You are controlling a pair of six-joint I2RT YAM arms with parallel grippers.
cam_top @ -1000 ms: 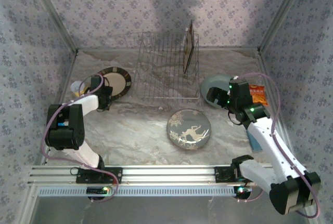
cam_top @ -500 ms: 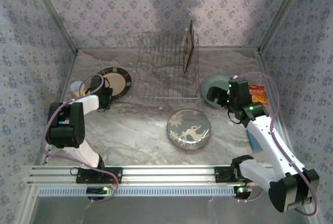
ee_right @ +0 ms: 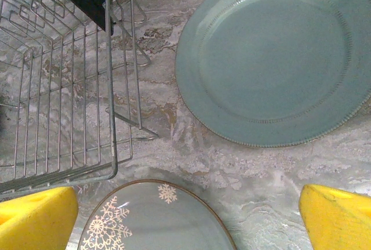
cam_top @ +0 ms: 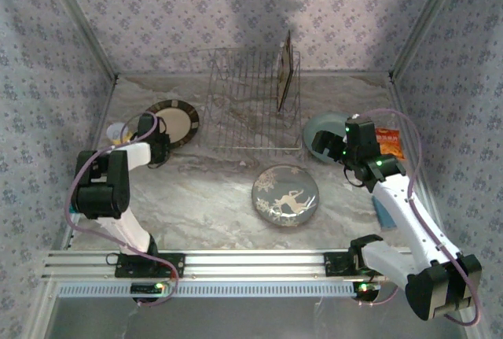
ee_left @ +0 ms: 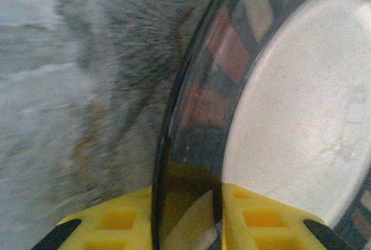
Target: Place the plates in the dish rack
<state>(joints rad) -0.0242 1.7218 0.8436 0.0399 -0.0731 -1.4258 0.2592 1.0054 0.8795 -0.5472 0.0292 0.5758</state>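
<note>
- Marbled grey table inside patterned walls, seen from above: the wire rack stands at the back middle, with the square plate on edge among its right-hand tines.
- Same view: the left gripper meets the near edge of the brown-rimmed plate. A yellow cup sits just left of the fingers, and the rack is off to their right.
- Same view: the right gripper hovers over the near rim of the blue plate. An orange packet lies to the right of it, and the deer plate lies flat on the table, nearer the arm bases and to the left of the fingers.
- Left wrist: the yellow fingers are closing around the dark rim of the brown-rimmed plate. The rim runs up between them, the cream centre lies to the right and the table to the left.
- Right wrist: the yellow fingers stand wide apart, grasping nothing. The blue plate lies flat ahead of the right finger, the rack ahead of the left one, and the deer plate shows between the two.
</note>
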